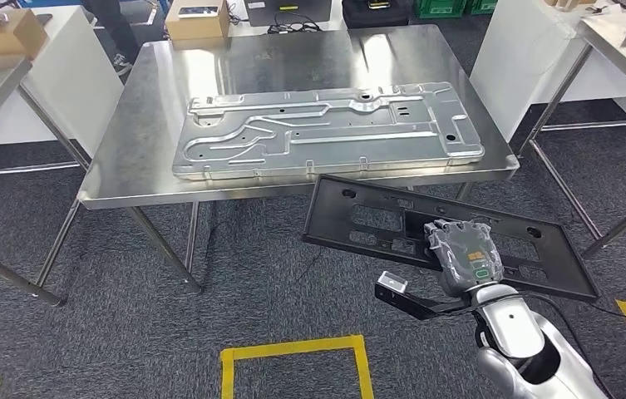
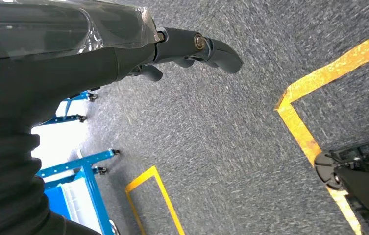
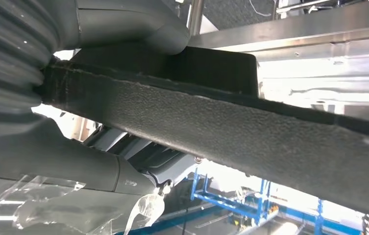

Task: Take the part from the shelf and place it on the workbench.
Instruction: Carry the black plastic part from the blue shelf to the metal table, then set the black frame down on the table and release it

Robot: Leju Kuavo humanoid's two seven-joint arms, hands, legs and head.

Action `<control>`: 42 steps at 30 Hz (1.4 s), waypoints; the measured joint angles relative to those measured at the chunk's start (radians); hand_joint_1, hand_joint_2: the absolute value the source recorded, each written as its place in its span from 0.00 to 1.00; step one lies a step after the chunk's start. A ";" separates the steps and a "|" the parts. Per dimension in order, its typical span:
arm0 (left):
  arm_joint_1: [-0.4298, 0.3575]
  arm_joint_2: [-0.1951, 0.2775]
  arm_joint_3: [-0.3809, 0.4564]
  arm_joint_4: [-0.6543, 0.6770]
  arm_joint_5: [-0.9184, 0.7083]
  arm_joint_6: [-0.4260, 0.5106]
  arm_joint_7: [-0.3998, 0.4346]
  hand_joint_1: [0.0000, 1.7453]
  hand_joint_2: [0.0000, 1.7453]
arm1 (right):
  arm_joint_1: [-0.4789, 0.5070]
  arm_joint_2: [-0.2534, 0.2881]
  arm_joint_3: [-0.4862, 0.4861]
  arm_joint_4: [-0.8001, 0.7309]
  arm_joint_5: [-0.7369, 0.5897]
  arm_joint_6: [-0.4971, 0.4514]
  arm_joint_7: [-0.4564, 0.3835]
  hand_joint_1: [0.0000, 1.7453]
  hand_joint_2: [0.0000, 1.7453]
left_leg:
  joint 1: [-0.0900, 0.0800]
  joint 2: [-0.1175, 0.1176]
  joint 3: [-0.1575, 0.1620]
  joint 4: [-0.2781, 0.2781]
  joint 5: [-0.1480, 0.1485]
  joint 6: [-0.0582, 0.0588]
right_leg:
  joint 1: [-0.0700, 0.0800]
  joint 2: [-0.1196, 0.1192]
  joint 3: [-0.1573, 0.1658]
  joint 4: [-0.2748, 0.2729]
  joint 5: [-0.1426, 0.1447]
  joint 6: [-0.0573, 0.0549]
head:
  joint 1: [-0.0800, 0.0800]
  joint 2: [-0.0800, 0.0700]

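The part, a long flat black plastic panel (image 1: 359,218) with cut-outs, hangs level in the air just in front of the steel workbench (image 1: 143,141), higher than its top. My right hand (image 1: 463,253) grips the panel's near edge around the middle; in the right wrist view the thumb (image 3: 123,22) lies over the black panel (image 3: 251,132) and the fingers (image 3: 74,166) wrap beneath it. My left hand (image 2: 192,49) hangs above grey carpet, its fingers curled loosely with nothing in them.
A large stamped metal sheet (image 1: 326,129) covers much of the workbench's near half. Cardboard boxes (image 1: 197,18) stand at the far edge. Other tables (image 1: 625,41) flank both sides. Yellow tape (image 1: 293,349) marks the carpet; a blue cart (image 2: 82,191) stands on the floor.
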 joint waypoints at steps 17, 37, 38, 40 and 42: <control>0.001 0.005 -0.008 0.000 -0.013 -0.003 0.004 0.00 1.00 | -0.017 0.014 0.028 0.000 0.002 0.002 -0.005 1.00 1.00 | 0.002 0.014 -0.026 -0.013 0.019 0.008 | -0.002 -0.003 0.061 -0.013 -0.034 0.003 | 0.000 0.000; 0.004 0.010 -0.022 0.000 -0.014 -0.001 0.006 0.00 1.00 | -0.018 0.022 0.040 0.005 0.005 0.008 -0.004 1.00 1.00 | 0.009 0.006 -0.033 0.240 -0.140 -0.034 | 0.003 -0.012 0.024 -0.025 0.005 -0.036 | 0.002 0.000; 0.006 0.010 -0.022 0.000 -0.013 0.000 0.006 0.00 1.00 | -0.017 0.023 0.041 0.005 0.005 0.009 -0.004 1.00 1.00 | 0.011 0.006 -0.086 0.301 -0.173 -0.037 | 0.004 -0.011 0.034 -0.025 -0.004 -0.036 | 0.002 0.000; 0.012 0.009 -0.022 0.000 -0.014 0.002 0.006 0.00 1.00 | -0.014 0.024 0.043 0.005 0.005 0.010 -0.004 1.00 1.00 | 0.012 0.006 -0.144 0.316 -0.211 -0.036 | 0.005 -0.009 0.060 -0.025 -0.027 -0.035 | 0.002 0.000; 0.015 0.009 -0.022 0.000 -0.014 0.005 0.006 0.00 1.00 | -0.012 0.025 0.045 0.005 0.006 0.012 -0.004 1.00 1.00 | 0.008 0.006 -0.139 0.202 -0.147 -0.018 | 0.008 -0.008 0.090 -0.029 -0.049 -0.033 | 0.002 0.000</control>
